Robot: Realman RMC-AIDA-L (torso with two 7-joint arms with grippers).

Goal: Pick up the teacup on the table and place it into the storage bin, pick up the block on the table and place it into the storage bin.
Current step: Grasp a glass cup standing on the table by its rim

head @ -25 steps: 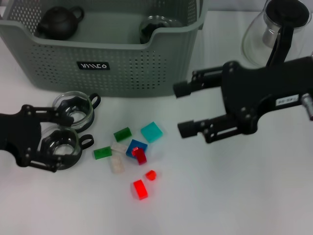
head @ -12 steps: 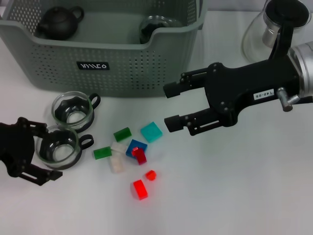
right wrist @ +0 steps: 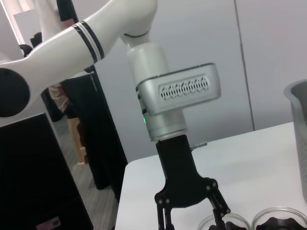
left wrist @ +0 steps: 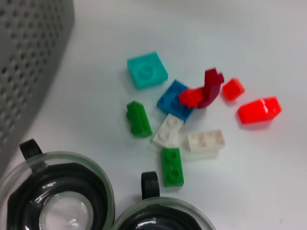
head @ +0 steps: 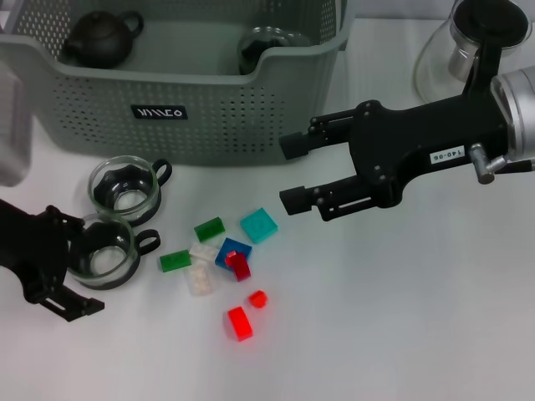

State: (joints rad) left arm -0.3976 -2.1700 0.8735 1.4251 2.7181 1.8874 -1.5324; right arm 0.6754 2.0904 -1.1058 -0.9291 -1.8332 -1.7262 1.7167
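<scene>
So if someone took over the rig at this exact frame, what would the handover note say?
Left gripper: open at the nearer glass teacup, not closed on it.
Right gripper: open, empty, hovering beside the storage bin, above the blocks.
Second teacup sits on the table.
Done: one cup and a dark teapot lie in the bin.
Left: both table teacups, then the blocks.

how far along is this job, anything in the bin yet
One glass cup already sits in the grey-green perforated storage bin. The left gripper is at the nearer glass teacup, not lifted. A second teacup and the plastic blocks remain; the right gripper hovers open.
</scene>
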